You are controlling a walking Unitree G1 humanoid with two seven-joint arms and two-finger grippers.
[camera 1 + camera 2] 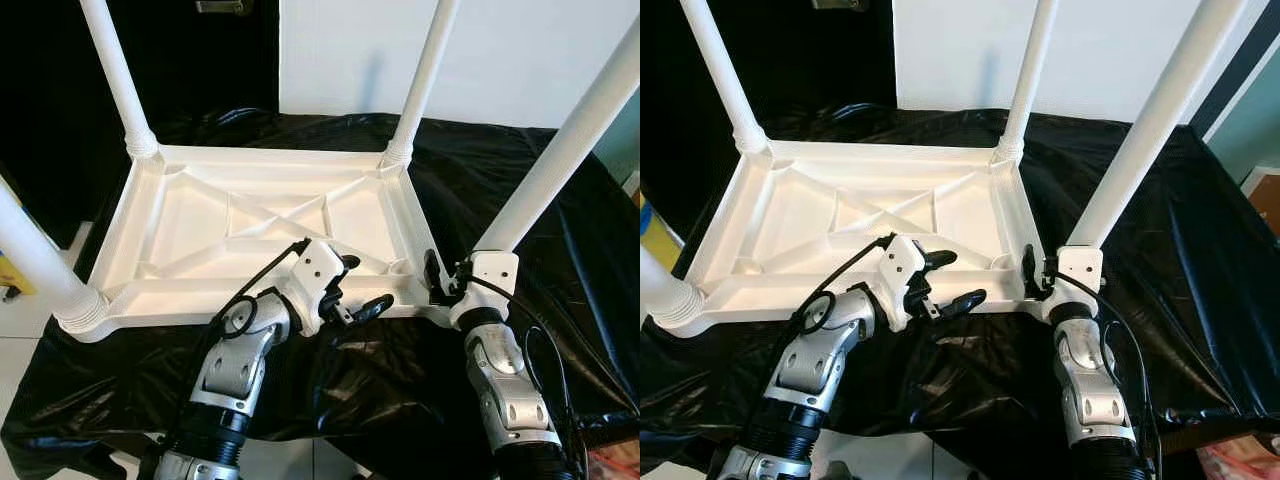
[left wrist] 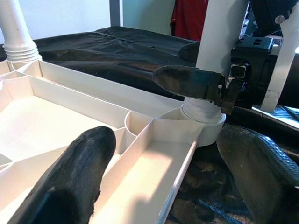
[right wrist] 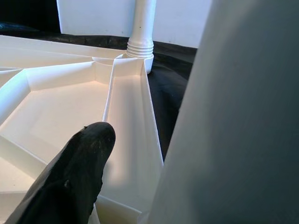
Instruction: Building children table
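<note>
The children's table (image 1: 250, 225) lies upside down on a surface draped in black sheet (image 1: 380, 370), its ribbed white underside facing up and its four legs standing upward from the corners. The far left leg (image 1: 118, 80) and far right leg (image 1: 425, 75) are seated in their sockets, as is the near left leg (image 1: 40, 265) with its threaded collar at the frame corner. The near right leg (image 1: 570, 140) rises from the near right corner, its long axis running up and slightly away to the robot's right.

The right gripper (image 1: 447, 278) is at the base of that leg. In the right wrist view the leg (image 3: 233, 116) fills the space beside one black finger (image 3: 70, 177), and in the left wrist view a finger (image 2: 187, 81) lies across the leg just above its collar, so the jaws appear clamped on the near right leg, low down by the socket.

The left gripper (image 1: 352, 290) hovers over the near rail of the frame, just left of that corner, with its jaws spread apart and holding nothing; its fingers (image 2: 84, 158) straddle the rail in the left wrist view and point toward the socket.

By my reading, all four legs are in place and the step in hand is tightening or seating the last one. The right arm is the nearer and already on it; any twist must go about the leg's upright axis, with the left gripper free to brace the frame.
</note>
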